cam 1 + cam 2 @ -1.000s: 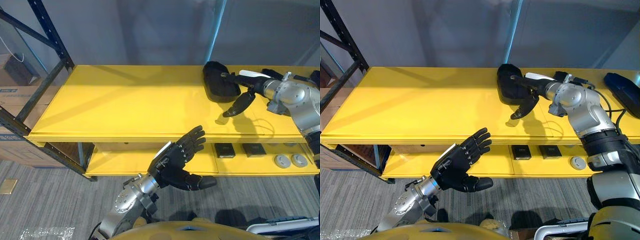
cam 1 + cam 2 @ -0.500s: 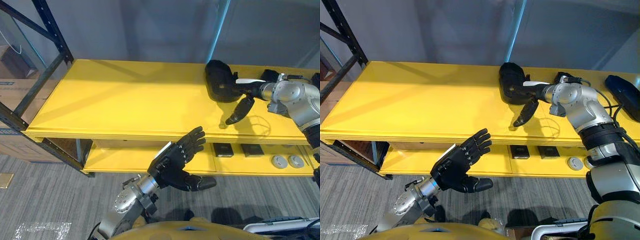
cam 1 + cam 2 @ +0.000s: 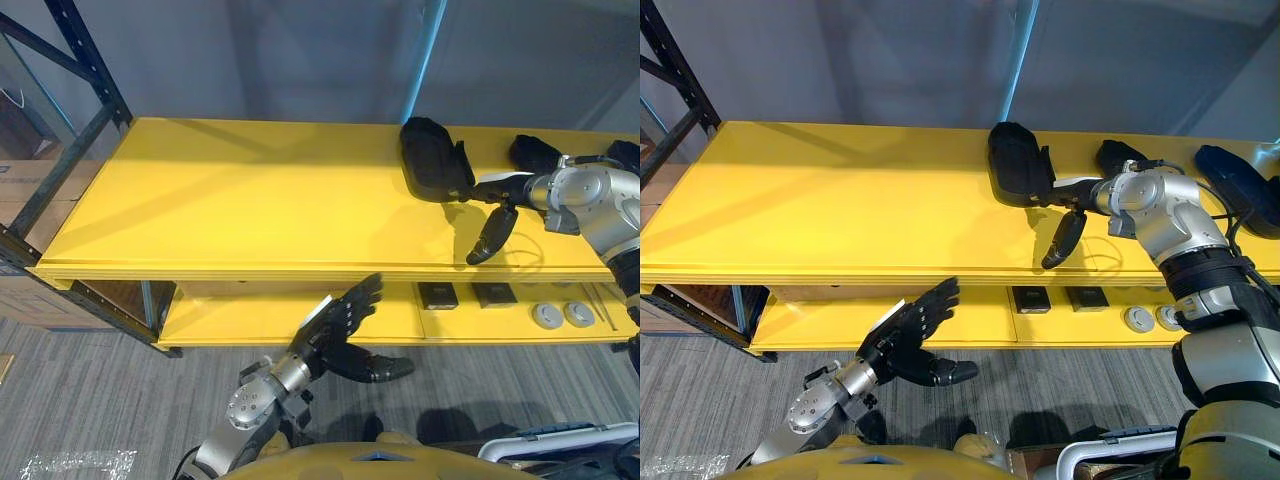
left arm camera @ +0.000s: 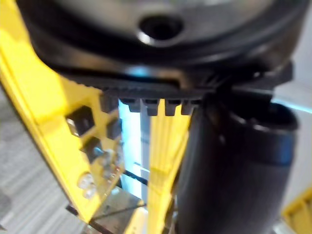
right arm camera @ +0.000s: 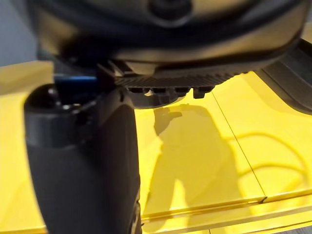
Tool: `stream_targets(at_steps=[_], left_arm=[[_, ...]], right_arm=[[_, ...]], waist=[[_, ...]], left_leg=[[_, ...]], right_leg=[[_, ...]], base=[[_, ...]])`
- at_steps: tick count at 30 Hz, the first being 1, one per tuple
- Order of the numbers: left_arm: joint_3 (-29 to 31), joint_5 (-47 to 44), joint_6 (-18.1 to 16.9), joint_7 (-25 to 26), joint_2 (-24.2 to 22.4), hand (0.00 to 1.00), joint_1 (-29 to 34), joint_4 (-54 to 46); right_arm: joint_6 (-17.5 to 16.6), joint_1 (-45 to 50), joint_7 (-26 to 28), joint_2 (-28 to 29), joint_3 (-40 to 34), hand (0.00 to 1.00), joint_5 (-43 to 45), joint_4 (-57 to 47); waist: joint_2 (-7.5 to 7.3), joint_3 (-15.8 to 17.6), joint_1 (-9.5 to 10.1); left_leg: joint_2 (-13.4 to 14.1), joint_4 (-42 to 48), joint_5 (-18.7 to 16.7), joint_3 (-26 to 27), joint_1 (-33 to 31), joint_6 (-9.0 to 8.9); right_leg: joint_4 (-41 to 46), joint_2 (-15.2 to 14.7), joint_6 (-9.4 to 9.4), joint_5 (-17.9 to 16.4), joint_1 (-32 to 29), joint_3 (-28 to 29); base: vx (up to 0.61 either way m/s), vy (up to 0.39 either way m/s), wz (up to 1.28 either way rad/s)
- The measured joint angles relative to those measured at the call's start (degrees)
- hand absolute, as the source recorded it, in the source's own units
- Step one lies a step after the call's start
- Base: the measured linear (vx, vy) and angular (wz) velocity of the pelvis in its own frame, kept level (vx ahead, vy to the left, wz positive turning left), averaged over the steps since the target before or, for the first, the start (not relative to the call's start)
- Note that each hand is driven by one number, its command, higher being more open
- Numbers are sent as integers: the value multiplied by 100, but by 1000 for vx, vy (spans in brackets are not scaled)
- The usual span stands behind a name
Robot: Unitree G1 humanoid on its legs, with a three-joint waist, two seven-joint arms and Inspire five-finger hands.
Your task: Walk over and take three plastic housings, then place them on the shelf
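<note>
- Progress looks far along: going by how things lie, all three pieces seem to be on the yellow shelf (image 3: pixel 250 200) already.
- The first housing (image 3: pixel 428 160), long and black, lies on the top board toward its right end and rests on its own weight.
- The right hand (image 3: pixel 490 235) is just beside it, with fingers stretched out flat toward its near edge and the thumb hanging loose. It grips nothing, and whether the fingertips touch the piece is hard to tell from here.
- A second housing (image 3: pixel 533 152) lies behind the right wrist, and a third housing (image 3: pixel 1236 182) sits at the far right end of the board. Both are partly hidden, so calling them housings is a fair guess.
- The left hand (image 3: pixel 335 330) hangs low in front of the lower board, with fingers straight and thumb out, and it is empty.
- What seems left is to draw the right hand clear, and perhaps to nudge the first piece straight.
- Small black squares (image 3: pixel 437 294) and grey discs (image 3: pixel 548 316) on the lower board are no part of the job.
</note>
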Motion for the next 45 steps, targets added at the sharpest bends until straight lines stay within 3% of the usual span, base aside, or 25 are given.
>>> stream_targets(at_steps=[3, 11, 19, 26, 29, 34, 45], left_arm=[[318, 236, 107, 172, 0, 100, 98, 673], [729, 924, 31, 371, -55, 100, 203, 1156], [1179, 926, -24, 434, -177, 100, 231, 2011], [1393, 928, -66, 457, -248, 100, 396, 2076], [1395, 928, -172, 455, -297, 100, 415, 2233], [1391, 925, -251, 460, -366, 100, 431, 2404], [1385, 1035, -281, 595, -359, 100, 419, 2476]], right_arm=[[-17, 8, 61, 0, 0, 100, 0, -1], [-239, 196, 266, 0, -2, 100, -13, -73], [-164, 451, 695, -223, -24, 100, -34, -630], [27, 466, 896, -227, -89, 100, -69, -756], [19, 471, 672, -283, -132, 100, -18, -944], [-84, 470, -578, -294, -472, 100, -14, -1341], [-39, 809, -619, -286, -699, 100, -14, -1625]], waist=[[-50, 45, 0], [-66, 56, 74], [-110, 132, 100], [-116, 135, 100], [-118, 136, 88], [-128, 142, 79], [-165, 164, 153]], left_leg=[[1, 0, -1, 3, 7, -3], [0, 0, -35, 1, 20, -50], [15, -1, -60, 19, 74, -80], [16, -1, -71, 25, 77, -86], [19, -1, -76, 38, 83, -92], [24, -1, -83, 65, 86, -95], [16, -1, -70, -5, 23, -81]], right_leg=[[0, 0, -1, 0, 7, 0], [-1, -2, -5, -3, 30, -6], [3, 12, -35, -28, 73, 5], [0, 15, -39, -30, 74, 7], [1, 17, -39, -30, 74, 17], [-1, 23, -40, -35, 61, 52], [7, 17, -41, -34, 34, -9]], base=[[0, 0, 0], [0, 0, 0], [0, 0, 0], [0, 0, 0], [0, 0, 0], [0, 0, -2], [0, 0, 3]])
